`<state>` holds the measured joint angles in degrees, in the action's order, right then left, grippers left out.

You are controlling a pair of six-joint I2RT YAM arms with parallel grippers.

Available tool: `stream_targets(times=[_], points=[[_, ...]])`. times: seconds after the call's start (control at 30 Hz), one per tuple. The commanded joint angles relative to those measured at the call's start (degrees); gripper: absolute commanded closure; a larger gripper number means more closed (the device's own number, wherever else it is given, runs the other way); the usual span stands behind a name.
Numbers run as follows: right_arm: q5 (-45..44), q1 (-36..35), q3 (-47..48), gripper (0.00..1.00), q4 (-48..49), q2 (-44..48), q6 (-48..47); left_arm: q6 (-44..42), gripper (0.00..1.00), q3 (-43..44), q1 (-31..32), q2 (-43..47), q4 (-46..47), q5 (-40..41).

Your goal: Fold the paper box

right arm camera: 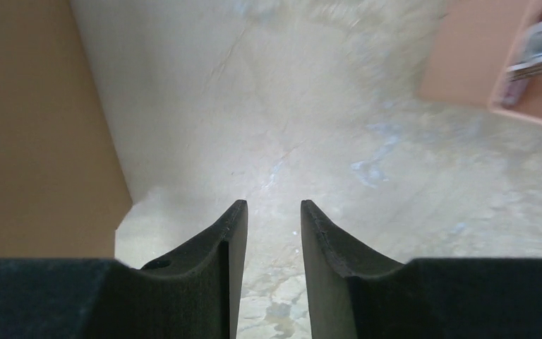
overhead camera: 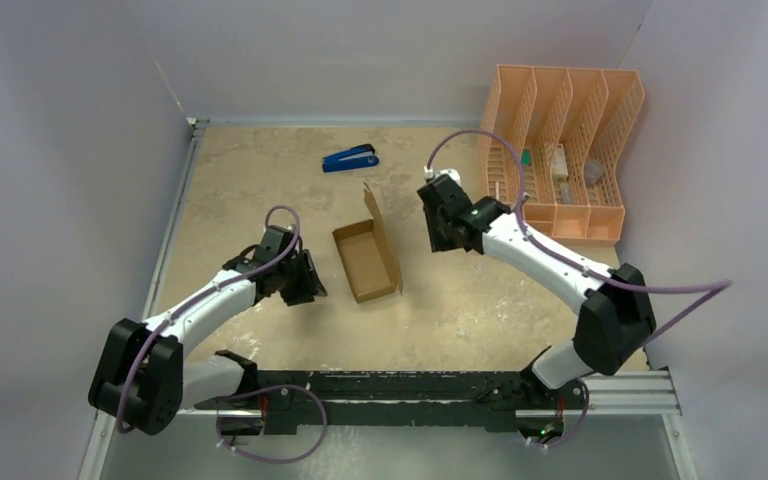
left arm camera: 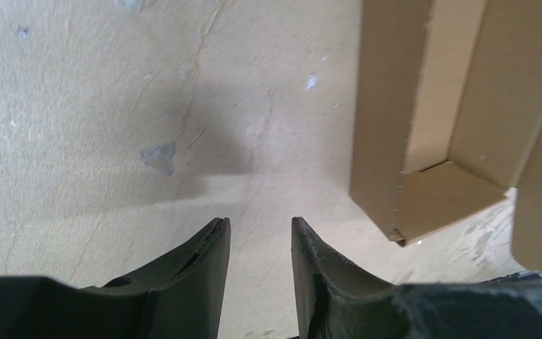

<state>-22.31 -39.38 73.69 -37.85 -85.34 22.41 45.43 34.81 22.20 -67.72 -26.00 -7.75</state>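
From my seat I count one paper box (overhead camera: pixel 368 262), one stapler (overhead camera: pixel 350 158), one file organizer (overhead camera: pixel 610 215) and two arms.

The paper box is plain brown cardboard, matte and unmarked. It is a small rectangular tray with straight walls, open at the top. One lid flap stands upright along its right long side. The box sits near the middle of the bench (overhead camera: pixel 240 180), between the two arms, and I see nothing inside it but its own bare floor. In the left wrist view its near corner shows a tucked inner flap and a slightly ragged cut edge.

The bench top is beige and mottled, with scuffs and pale patches. The stapler is blue, long and low, and lies on the bench beyond the box, apart from it.

The organizer is peach-orange mesh with four upright slots and stands at the far right corner. Three slots hold small items, one greenish, one whitish and one grey, too small for me to name.

The left arm (overhead camera: pixel 210 300) has its black jaws just left of the box, narrowly parted, with only bench between them. The right arm (overhead camera: pixel 540 255) has its jaws right of the upright flap, also narrowly parted and holding nothing. A flat cardboard face fills the left of that wrist view.
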Motion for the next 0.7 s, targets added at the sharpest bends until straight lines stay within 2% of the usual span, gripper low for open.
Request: stream_targets(times=[0.0, 0.27, 0.43, 0.67], points=[[7.5, 0.0, -6.6, 0.64, 15.5, -1.2, 1.4, 2.6, 0.64, -2.7, 0.5, -1.0, 5.0, -0.8], [15.8, 0.1, -13.2, 0.67, 31.4, -7.5, 3.4, 7.8, 0.64, -2.5, 7.1, -6.6, 13.9, 0.3], [19.5, 0.0, -16.2, 0.68, 40.9, -11.9, 2.7, 9.0, 0.64, -1.9, 8.8, -8.9, 17.0, 2.7], [24.1, -2.5, -17.4, 0.68, 45.6, -15.3, 4.4, 8.3, 0.64, 1.1, 11.1, -13.4, 18.8, 3.2]])
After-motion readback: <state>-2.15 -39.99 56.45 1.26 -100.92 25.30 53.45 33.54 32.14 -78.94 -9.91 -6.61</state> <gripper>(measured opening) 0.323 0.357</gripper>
